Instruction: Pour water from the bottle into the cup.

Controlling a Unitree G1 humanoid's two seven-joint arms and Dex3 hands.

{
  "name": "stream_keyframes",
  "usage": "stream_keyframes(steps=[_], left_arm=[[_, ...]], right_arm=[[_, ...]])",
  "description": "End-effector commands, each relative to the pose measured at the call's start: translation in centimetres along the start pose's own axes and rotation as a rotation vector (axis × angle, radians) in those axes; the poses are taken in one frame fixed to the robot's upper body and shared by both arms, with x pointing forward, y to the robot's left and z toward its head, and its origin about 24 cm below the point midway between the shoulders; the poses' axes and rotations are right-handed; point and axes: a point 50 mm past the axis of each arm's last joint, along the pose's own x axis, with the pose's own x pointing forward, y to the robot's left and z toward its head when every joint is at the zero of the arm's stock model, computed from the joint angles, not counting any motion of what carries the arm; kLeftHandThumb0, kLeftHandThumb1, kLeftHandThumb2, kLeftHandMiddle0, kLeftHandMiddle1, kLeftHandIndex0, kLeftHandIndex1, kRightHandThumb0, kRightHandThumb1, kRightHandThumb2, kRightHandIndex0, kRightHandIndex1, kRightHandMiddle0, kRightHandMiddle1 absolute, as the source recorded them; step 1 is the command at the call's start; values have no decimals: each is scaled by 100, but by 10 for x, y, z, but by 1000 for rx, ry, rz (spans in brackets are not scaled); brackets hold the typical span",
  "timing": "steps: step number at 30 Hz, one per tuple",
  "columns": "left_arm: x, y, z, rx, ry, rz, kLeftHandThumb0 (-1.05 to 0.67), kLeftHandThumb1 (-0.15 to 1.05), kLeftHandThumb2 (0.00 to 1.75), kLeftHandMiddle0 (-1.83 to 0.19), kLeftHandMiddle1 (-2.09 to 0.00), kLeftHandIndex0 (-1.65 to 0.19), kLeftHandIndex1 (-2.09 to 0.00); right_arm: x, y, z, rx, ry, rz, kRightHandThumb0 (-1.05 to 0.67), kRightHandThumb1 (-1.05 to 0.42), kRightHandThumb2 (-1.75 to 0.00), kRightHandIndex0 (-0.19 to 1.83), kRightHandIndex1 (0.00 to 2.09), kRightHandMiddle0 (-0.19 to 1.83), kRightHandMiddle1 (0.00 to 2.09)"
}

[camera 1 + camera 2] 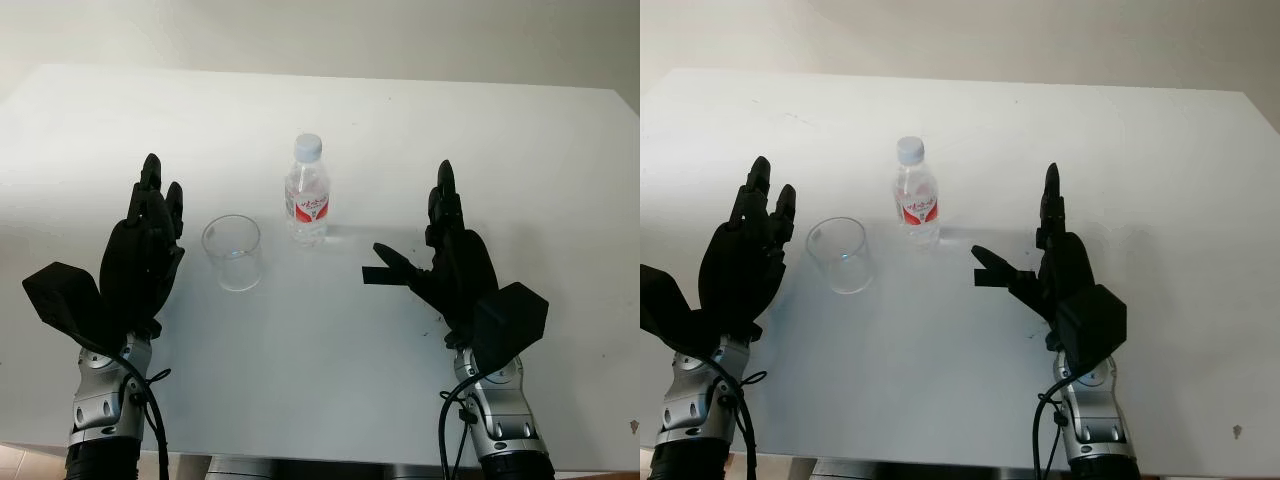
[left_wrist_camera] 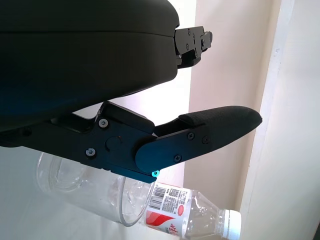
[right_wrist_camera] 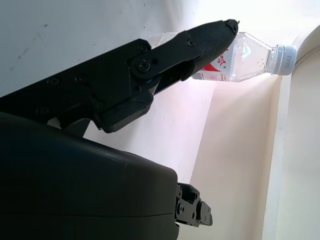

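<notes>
**Right hand open near the bottle**

The right hand [image 3: 100,165] is open over the white table [image 3: 60,35]. One finger [image 3: 200,37] reaches toward the bottle [image 3: 250,60], which has a red label and white cap.

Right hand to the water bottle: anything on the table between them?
A small black object. In the left eye view, it lies on the white table between the open right hand and the capped water bottle; the clear cup stands on the bottle's other side.
</notes>
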Motion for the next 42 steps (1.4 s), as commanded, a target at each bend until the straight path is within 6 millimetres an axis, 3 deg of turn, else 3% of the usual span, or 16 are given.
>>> stream_keyframes(steps=[1,7,14,29,42], left_arm=[[-4,-1,2,-1,-13,2,-82,105,72,9,-5,13,-5],[-10,-4,2,10,-5,9,-81,105,73,8,-6,13,-5],[-7,-5,-1,-8,-2,11,-80,105,73,8,-5,13,-6],[-5,-3,0,-8,-11,17,-81,105,72,8,-6,12,-6],[-5,-2,1,-7,-16,18,-82,105,71,8,-6,12,-6]], right_arm=[[-3,-1,3,-5,-15,1,-92,-92,-5,-19,0,-19,0],[-9,-3,1,-14,4,8,-91,-91,-5,-19,0,-19,0],[0,0,3,-23,5,42,-92,-92,-6,-19,0,-19,0],[76,50,39,-70,-90,286,-99,-92,-5,-19,0,-19,0],[101,77,36,-39,-54,329,-98,-93,-6,-19,0,-19,0]])
